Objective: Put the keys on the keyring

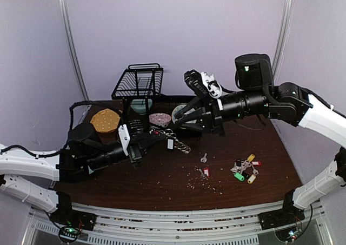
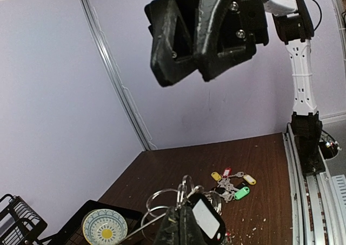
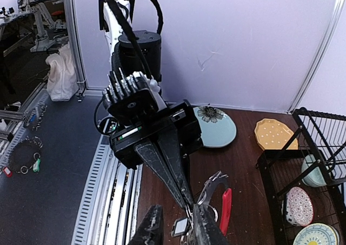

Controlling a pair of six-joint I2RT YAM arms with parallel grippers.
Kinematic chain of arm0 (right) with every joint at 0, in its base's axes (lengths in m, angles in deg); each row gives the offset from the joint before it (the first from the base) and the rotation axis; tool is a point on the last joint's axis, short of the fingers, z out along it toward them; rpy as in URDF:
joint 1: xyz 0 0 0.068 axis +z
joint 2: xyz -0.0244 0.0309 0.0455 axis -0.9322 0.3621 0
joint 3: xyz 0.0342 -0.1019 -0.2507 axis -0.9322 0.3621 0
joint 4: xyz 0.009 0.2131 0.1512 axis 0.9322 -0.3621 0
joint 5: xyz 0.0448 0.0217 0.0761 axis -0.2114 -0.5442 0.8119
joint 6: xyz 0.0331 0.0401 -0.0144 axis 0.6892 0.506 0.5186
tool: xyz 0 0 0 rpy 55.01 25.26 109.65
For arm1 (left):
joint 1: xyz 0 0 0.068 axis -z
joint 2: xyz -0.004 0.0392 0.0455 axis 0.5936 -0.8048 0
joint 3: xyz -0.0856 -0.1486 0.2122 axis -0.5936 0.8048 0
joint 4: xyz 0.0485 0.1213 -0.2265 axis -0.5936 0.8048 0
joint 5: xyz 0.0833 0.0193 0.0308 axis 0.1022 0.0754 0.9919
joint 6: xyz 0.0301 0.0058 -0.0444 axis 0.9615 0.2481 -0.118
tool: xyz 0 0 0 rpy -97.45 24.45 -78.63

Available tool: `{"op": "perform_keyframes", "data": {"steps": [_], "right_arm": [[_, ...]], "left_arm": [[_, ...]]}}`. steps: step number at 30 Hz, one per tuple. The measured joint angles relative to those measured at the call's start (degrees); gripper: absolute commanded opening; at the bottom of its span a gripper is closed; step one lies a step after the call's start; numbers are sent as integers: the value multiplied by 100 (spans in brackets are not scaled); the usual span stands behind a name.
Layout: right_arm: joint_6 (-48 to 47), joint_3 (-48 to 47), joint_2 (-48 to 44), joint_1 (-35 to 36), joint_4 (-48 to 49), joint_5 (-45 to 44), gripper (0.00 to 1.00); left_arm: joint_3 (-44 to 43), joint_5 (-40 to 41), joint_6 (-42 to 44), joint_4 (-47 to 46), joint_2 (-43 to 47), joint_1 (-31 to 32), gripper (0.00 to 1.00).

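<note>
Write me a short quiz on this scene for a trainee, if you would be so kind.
1. What holds the keyring? A: the left gripper; B: a human hand; C: nothing, it lies loose.
2. True or false: the cluster of coloured-tag keys lies on the table, apart from the keyring.
3. What colour is the plate left of the wire rack?
Key: 1 A; 2 true; 3 yellow.
</note>
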Motion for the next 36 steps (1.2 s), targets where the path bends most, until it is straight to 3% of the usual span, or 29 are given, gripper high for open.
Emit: {"op": "perform_keyframes", "data": {"steps": [9,21,24,28,31,36], "right_arm": [[-15,-111,614,2,-339,186,26],[-35,-63,629,9,-348,72,21],[-35,-44,629,9,-315,28,31],[-46,46,629,9,-254,-133,32],[-46,70,627,9,-195,-234,29],[-79,72,627,9,-140,-284,15]], "left_arm": [[-17,4,111,236,15,0,0],[-15,-96,-155,107,83,0,0],[-15,-114,-170,105,81,0,0],[-15,-170,-184,31,81,0,0],[-15,-186,-192,31,81,0,0],[-15,-188,-197,2,81,0,0]]}}
